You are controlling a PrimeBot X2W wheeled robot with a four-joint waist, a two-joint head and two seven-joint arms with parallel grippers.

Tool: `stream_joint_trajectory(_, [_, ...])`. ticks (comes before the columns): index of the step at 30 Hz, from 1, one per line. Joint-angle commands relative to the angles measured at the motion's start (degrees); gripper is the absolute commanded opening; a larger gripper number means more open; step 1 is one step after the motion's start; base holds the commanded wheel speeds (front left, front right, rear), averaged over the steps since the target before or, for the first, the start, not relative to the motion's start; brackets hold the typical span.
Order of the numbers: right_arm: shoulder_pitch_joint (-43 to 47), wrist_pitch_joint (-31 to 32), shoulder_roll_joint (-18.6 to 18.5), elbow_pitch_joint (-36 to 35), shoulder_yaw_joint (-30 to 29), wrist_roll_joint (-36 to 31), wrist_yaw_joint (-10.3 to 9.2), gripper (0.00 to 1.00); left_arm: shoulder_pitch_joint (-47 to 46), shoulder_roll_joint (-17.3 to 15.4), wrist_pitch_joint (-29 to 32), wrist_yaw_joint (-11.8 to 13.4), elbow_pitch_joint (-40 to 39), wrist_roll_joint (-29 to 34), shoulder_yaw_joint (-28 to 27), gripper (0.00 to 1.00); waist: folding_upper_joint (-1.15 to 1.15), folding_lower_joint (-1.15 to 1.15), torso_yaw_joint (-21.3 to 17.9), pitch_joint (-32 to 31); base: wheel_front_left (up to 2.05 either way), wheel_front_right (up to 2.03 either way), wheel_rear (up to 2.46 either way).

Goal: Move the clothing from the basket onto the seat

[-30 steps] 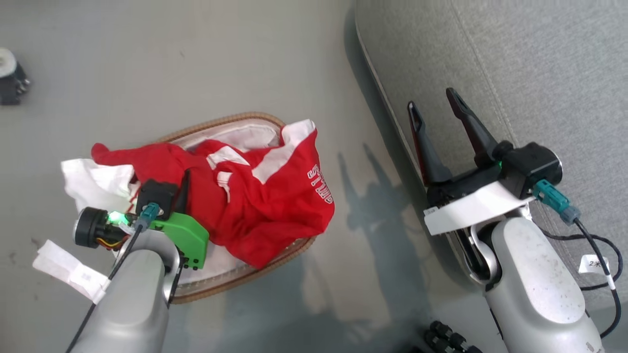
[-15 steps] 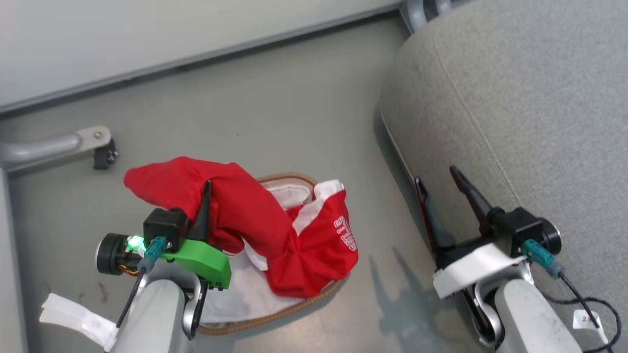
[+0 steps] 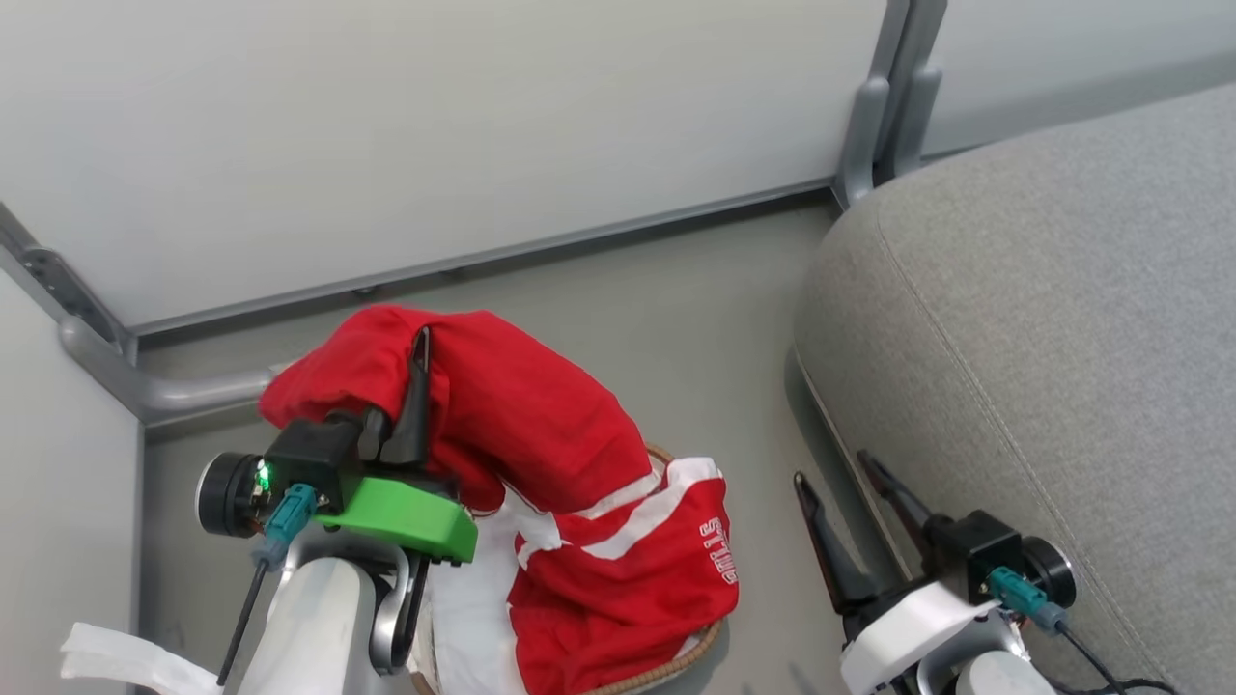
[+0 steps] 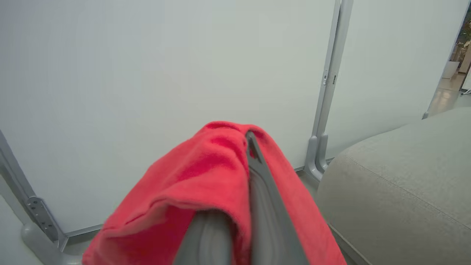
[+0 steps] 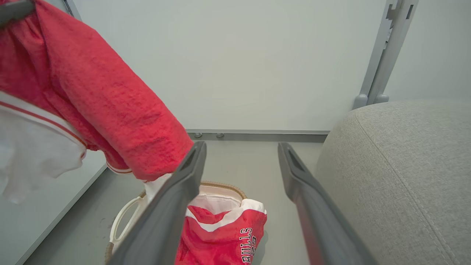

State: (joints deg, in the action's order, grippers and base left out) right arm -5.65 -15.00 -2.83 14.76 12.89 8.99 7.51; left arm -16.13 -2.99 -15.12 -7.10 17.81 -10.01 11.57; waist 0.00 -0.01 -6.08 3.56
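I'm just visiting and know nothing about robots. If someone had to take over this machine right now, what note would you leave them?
The left gripper is shut on a red garment and holds part of it raised above the basket, with fabric draped over its fingers.
The right gripper is open and holds nothing, beside the edge of the seat.
The garment's other end, lettered BULLS, lies in the basket and hangs over its rim.
Done: one garment partly lifted. No clothing is on the part of the seat in view.
Left: carry the held garment to the seat and release it.
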Motion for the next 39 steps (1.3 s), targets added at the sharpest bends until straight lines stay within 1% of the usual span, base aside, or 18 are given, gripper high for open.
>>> stream_joint_trajectory(1, [0.89,-0.28,-0.20,0.36,0.49,-0.11,-0.04,1.00,0.54,0.02,-0.05,-0.26,-1.01,-0.35,0.28,0.00,0.00,0.01,1.81,-2.51,0.00,0.00,0.00])
stream_joint_trajectory(6, [1.53,-0.27,-0.38,2.52,3.87,1.47,-0.05,1.00,0.18,0.04,-0.05,-0.39,-3.40,-2.11,1.87,0.00,0.00,0.01,2.53,-3.19,0.00,0.00,0.00])
stream_joint_trajectory(11, [-2.42,-0.28,-3.04,4.31,12.24,5.62,-0.04,1.00,0.27,0.03,-0.05,-0.35,-4.52,-3.06,3.84,0.00,0.00,0.01,3.45,-3.21,0.00,0.00,0.00])
stream_joint_trajectory(15, [-8.72,-0.27,-6.46,5.74,21.14,10.12,-0.05,1.00,0.05,0.03,-0.05,-0.39,-4.86,-3.88,5.43,0.00,0.00,0.01,4.26,-3.02,0.00,0.00,0.00])
stream_joint_trajectory(18, [-15.57,-0.28,-8.81,6.46,28.33,13.96,-0.05,1.00,-0.49,0.02,-0.05,-0.42,-4.91,-4.11,6.52,0.00,0.00,0.01,4.86,-2.58,0.00,0.00,0.00])
stream_joint_trajectory(22, [-24.45,-0.28,-10.85,6.92,35.45,18.45,-0.05,1.00,-1.25,0.01,-0.05,-0.45,-5.06,-4.61,7.80,0.00,0.00,0.01,5.51,-1.96,0.00,0.00,0.00])
stream_joint_trajectory(24, [-28.24,-0.27,-11.43,7.78,37.94,20.59,-0.05,1.00,-1.60,0.01,-0.05,-0.45,-5.18,-4.81,8.32,0.00,0.00,0.01,5.87,-1.59,0.00,0.00,0.00])
stream_joint_trajectory(29, [-34.82,-0.27,-11.38,11.94,44.44,25.54,-0.05,1.00,-2.49,0.01,-0.05,-0.47,-5.45,-5.72,10.08,0.00,0.00,0.01,7.03,-0.82,0.00,0.00,0.00])
stream_joint_trajectory(35, [-38.29,-0.28,-9.90,18.51,52.81,31.39,-0.05,1.00,-3.52,-0.01,-0.05,-0.47,-5.93,-6.29,12.76,0.00,0.00,0.01,8.68,0.00,0.00,0.00,0.00])
stream_joint_trajectory(39, [-38.94,-0.27,-8.87,22.04,55.95,34.00,-0.05,1.00,-3.97,-0.01,-0.05,-0.27,-6.39,-7.03,14.81,0.00,0.00,0.01,9.76,0.66,0.00,0.00,0.00])
